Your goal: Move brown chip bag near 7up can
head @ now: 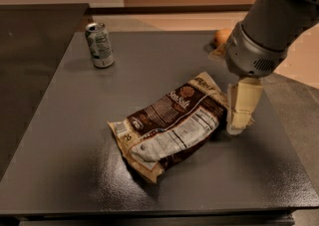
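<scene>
So the brown chip bag (pixel 172 125) is lying flat around the middle of the dark grey table (pixel 75 170), a bit right of centre. It sits on a diagonal, with one end pointing at the lower left of the frame and the other at the upper right. The white nutrition label faces up, and the "Sea Salt" lettering is on the brown part above it. The bag looks pretty crinkled.

The 7up can (pixel 99 45) stands upright in the upper left of the table, well apart from the bag.

The gripper (pixel 240 120) is cream-coloured and points straight down at the right-hand edge of the bag, right up against its upper-right end. It's spread open, but honestly I can't tell from this angle if it's actually touching the bag or just beside it. It doesn't have the bag lifted, anyway.

The big grey arm (pixel 269 31) comes in from the upper right corner. Behind it, near the table's far edge, a small orange fruit (pixel 222 37) peeks out, partly hidden by the arm.
</scene>
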Controlling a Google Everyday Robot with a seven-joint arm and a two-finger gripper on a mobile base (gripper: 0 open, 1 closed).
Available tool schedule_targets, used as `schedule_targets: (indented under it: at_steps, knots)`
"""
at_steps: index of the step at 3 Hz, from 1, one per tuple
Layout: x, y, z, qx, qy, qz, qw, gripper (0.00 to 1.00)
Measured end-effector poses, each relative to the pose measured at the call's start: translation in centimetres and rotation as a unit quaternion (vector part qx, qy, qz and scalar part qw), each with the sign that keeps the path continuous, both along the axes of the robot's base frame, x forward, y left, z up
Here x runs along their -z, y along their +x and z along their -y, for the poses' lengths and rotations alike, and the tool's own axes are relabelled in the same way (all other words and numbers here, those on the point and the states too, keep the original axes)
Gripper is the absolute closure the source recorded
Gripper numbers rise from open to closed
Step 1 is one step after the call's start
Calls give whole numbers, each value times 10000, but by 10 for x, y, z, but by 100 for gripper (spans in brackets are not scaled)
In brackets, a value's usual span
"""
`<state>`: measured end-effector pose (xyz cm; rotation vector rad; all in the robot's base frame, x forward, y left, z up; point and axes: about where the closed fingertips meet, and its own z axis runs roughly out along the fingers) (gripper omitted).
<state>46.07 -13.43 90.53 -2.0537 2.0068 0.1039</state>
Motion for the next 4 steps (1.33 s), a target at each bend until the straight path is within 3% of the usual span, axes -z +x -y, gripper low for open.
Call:
schedule_targets:
  at_steps: [2,4]
  knots:
    - [27,-6,-21,-401,-76,-267,9988,0]
    - [41,-11,-24,-524,-157,-357,9979,44]
